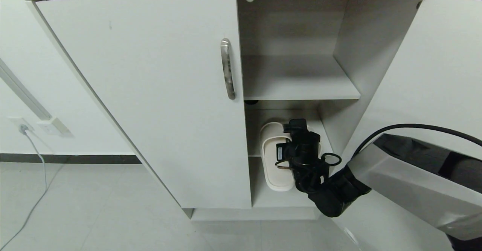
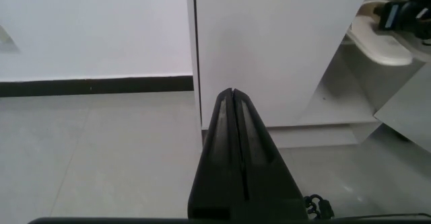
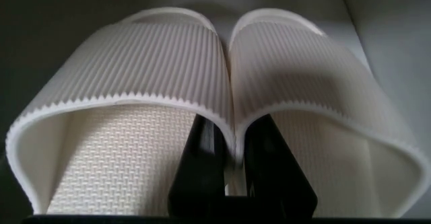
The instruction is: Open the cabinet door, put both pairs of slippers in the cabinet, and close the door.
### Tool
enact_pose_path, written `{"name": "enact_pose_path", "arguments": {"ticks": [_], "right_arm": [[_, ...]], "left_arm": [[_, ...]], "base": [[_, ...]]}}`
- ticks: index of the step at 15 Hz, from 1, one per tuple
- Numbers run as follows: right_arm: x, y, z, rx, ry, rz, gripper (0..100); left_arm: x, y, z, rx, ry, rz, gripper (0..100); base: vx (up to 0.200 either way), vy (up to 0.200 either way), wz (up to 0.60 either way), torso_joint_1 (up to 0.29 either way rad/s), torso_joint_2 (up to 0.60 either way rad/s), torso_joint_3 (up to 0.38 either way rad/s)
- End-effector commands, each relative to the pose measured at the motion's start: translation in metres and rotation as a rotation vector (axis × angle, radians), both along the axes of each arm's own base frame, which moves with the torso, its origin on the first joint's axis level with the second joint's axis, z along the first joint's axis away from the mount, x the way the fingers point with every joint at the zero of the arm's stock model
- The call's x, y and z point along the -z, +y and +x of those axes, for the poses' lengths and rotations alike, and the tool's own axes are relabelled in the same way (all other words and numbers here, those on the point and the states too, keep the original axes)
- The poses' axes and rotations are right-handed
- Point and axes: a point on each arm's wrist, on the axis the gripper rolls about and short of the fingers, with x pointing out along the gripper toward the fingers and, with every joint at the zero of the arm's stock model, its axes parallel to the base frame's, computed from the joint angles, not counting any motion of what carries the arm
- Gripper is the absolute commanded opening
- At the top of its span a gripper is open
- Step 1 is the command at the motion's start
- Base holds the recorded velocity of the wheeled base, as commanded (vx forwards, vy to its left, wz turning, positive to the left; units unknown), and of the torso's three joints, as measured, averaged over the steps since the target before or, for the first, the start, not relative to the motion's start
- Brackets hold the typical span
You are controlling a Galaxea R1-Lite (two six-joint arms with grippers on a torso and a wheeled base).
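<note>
1. Clearly, the right gripper (image 3: 234,160) is pinching the touching inner walls of the cream slippers (image 3: 151,62), so both are travelling as one pair.
2. They are being moved into the cabinet (image 1: 371,36)'s lower compartment, under the shelf (image 1: 297,77), their ribbed foam straps arching over woven-textured soles.
3. The left gripper (image 2: 232,143) is hanging closed and empty beside the cabinet.

The right gripper (image 1: 297,124) and the arm behind it cover most of the pair of white slippers (image 1: 272,168) going into the lower compartment of the cabinet (image 1: 371,36), while the closed left door (image 1: 150,92) hides everything behind it. The open right door (image 1: 425,74) runs off the head view's edge. In the right wrist view, the slippers' heels are cut off and the fingers (image 3: 202,163) mask the inner sides between them.
</note>
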Motion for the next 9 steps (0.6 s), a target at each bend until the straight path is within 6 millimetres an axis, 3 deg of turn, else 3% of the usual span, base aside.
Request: {"name": "enact_pose_path", "arguments": {"ticks": [1,9], "right_arm": [[0.009,-0.002,0.019,0.029,0.001,-0.001,0],[-0.009,0.004,0.049,0.053,-0.012,0.002,0]], "left_arm": [[0.000,0.000,0.000,-0.001,0.001,0.000,0],[0.000,0.000,0.000,-0.001,0.001,-0.002,0]], "base": [[0.000,0.000,0.00,0.000,0.00,0.000],[0.000,0.000,0.00,0.000,0.00,0.000]]}}
